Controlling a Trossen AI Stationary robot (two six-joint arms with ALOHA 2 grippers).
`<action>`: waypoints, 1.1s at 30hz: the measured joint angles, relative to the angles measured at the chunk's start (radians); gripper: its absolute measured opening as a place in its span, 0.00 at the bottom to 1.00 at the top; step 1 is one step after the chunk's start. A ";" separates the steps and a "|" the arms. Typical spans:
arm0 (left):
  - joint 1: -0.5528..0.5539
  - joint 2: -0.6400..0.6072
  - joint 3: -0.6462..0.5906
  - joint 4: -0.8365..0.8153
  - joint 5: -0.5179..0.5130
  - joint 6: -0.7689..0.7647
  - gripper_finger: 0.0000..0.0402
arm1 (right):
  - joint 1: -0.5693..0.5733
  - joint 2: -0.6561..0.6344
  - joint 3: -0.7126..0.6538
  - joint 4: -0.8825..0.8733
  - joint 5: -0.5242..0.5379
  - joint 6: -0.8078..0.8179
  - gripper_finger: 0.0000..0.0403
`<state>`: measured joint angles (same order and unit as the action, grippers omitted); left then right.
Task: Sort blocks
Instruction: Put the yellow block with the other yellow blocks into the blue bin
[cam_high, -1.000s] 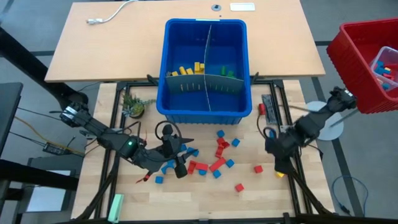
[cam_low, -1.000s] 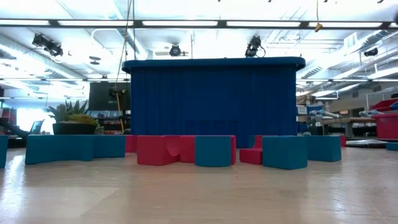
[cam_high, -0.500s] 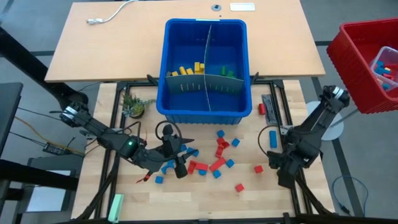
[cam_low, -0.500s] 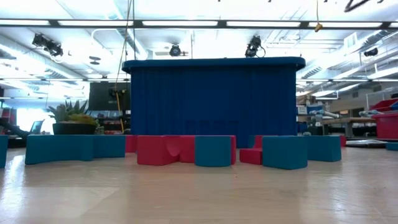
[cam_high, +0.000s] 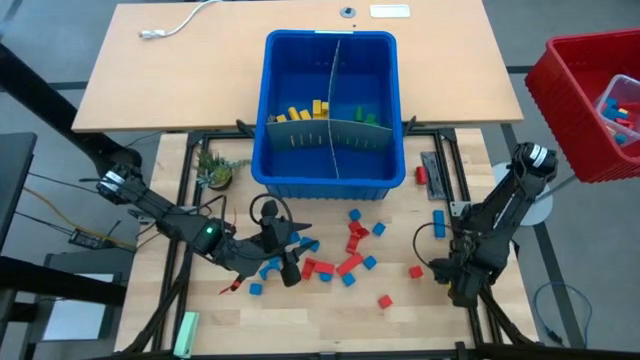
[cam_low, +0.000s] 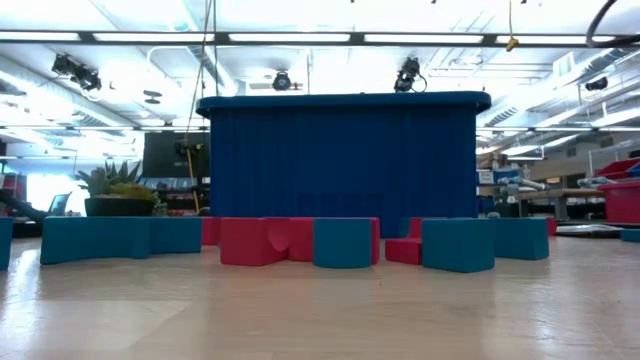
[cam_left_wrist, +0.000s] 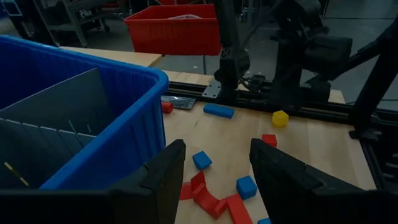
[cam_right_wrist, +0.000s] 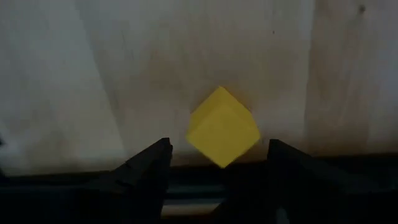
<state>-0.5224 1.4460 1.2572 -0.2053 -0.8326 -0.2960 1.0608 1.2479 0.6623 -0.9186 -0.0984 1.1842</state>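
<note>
Red and blue blocks (cam_high: 350, 250) lie scattered on the wooden table in front of the blue bin (cam_high: 335, 160), which holds yellow and green blocks behind its dividers. A single yellow block (cam_right_wrist: 222, 127) rests on the wood by the right rail, also seen as the yellow block (cam_left_wrist: 280, 117) in the left wrist view. My right gripper (cam_right_wrist: 219, 148) points straight down over it, open, one finger on either side and apart from it; my right gripper (cam_high: 457, 283) hides the block from above. My left gripper (cam_left_wrist: 217, 149) hovers open and empty above the blocks at the left, near the bin's front.
A red crate (cam_high: 590, 90) stands off the table's right side. A small plant (cam_high: 215, 170) sits left of the bin, a pale green bar (cam_high: 187, 330) at the near left corner. Black rails (cam_high: 470, 300) border the wood beside the yellow block.
My right gripper has sunk toward the table and moved toward its near edge, turning about its own axis as it came down over the yellow block. The blocks lie as before.
</note>
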 joint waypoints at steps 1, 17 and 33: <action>0.000 0.000 0.000 -0.001 0.000 0.000 0.48 | 0.007 0.012 -0.001 0.008 0.013 -0.015 0.62; 0.000 0.000 0.000 -0.003 0.000 -0.001 0.48 | 0.073 0.204 0.003 0.141 0.058 -0.162 0.57; 0.003 0.000 0.000 0.004 -0.001 0.001 0.48 | 0.054 0.077 0.005 0.121 0.089 0.031 0.41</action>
<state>-0.5190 1.4460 1.2568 -0.2016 -0.8333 -0.2955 1.1150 1.3248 0.6678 -0.7980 -0.0092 1.2152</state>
